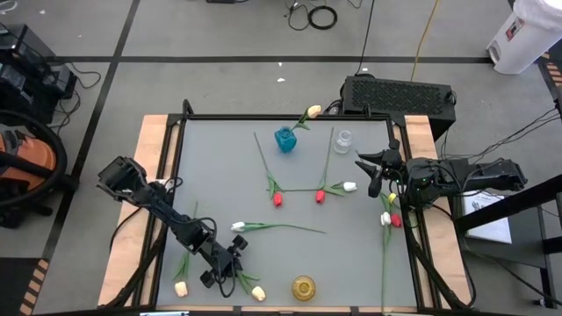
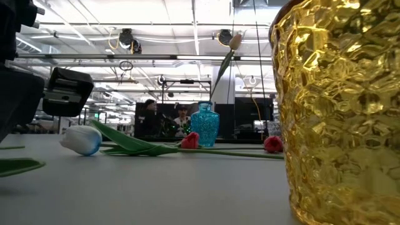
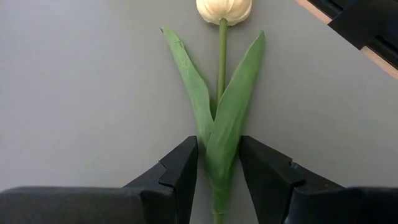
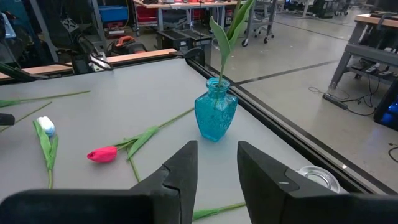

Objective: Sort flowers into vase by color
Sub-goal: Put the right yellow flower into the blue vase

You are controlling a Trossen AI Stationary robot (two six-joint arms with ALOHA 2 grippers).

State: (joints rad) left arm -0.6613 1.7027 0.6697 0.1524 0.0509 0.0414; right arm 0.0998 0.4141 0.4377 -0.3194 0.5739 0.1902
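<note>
A cream-yellow tulip [image 3: 224,9] lies flat on the grey table near its front edge, also seen in the high view [image 1: 255,291]. My left gripper [image 3: 217,146] [image 1: 230,263] is open and slants down over it, one finger on each side of the stem where the two leaves join. The blue vase [image 1: 285,139] at the far middle holds one cream tulip [image 1: 312,112]. A clear vase [image 1: 343,140] stands beside it and a gold vase [image 1: 303,286] at the front. My right gripper [image 4: 217,149] [image 1: 373,175] waits open at the right, with nothing between its fingers. My left gripper has its fingers across the tulip's stem at the base of the leaves [image 3: 221,155], coming slanting from above. The flower lies flat on the table. Whether a finger [image 3: 264,168] touches the leaf edge I cannot tell.
Loose tulips lie about: a white one [image 1: 239,226] mid-table, two red ones [image 1: 277,200] [image 1: 320,196], a white one [image 1: 349,186], a cream one [image 1: 182,288] at the front left, and some [image 1: 391,219] by the right edge. A raised black frame [image 1: 263,117] rims the table.
</note>
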